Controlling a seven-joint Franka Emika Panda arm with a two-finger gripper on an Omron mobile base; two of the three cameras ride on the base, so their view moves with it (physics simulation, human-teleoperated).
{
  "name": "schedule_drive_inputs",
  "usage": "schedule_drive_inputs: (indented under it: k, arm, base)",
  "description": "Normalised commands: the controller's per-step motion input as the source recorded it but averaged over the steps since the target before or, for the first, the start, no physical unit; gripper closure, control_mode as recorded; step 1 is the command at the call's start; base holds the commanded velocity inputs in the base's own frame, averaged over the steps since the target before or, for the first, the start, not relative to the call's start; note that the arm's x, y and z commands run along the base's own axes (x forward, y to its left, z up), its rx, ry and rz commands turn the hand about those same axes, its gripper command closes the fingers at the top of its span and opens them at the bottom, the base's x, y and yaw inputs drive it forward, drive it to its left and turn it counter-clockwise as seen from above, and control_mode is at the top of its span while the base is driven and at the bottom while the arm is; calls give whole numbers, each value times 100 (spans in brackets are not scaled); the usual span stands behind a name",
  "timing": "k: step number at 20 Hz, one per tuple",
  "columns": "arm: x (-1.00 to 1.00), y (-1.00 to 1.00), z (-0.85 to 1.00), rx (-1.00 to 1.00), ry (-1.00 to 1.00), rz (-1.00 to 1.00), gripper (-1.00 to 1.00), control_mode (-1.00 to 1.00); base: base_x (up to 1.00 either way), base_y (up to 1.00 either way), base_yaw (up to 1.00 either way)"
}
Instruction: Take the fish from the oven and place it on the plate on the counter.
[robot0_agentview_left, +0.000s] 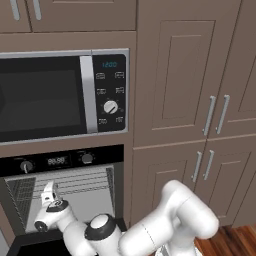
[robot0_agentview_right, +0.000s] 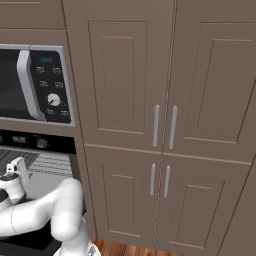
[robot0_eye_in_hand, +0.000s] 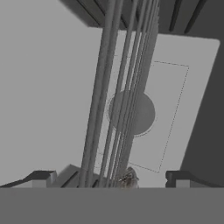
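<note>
tool (robot0_eye_in_hand: 109, 177): jaws spread wide, nothing pinched, reaching into the open oven (robot0_agentview_left: 65, 185) | fish (robot0_eye_in_hand: 127, 178): small greyish shape on the wire rack (robot0_eye_in_hand: 120, 96), between the fingertips (robot0_eye_in_hand: 41, 177) | microwave (robot0_agentview_left: 60, 95) above oven

The white arm (robot0_agentview_left: 170, 220) rises from the base, bends at a bulky elbow and reaches low and leftward. Its wrist turns the gripper (robot0_agentview_left: 50, 192) upward and forward; in the hand view the two dark fingertips (robot0_eye_in_hand: 43, 176) stand wide apart, holding nothing
</note>
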Motion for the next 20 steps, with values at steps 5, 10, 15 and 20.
schedule_drive_inputs:
  k: [5,10,15,20]
  arm:
    - [33,0,-74,0,-19,-5,-100,-100]
    - [29,0,-97,0,-23,-3,-100,-100]
    - [8,0,-100,0,-21,-3,-100,-100]
    - [15,0,-76,0,-20,-3,-100,-100]
  base:
    - [0,0,0]
    - [0,0,0]
    - [0,0,0]
    - [0,0,0]
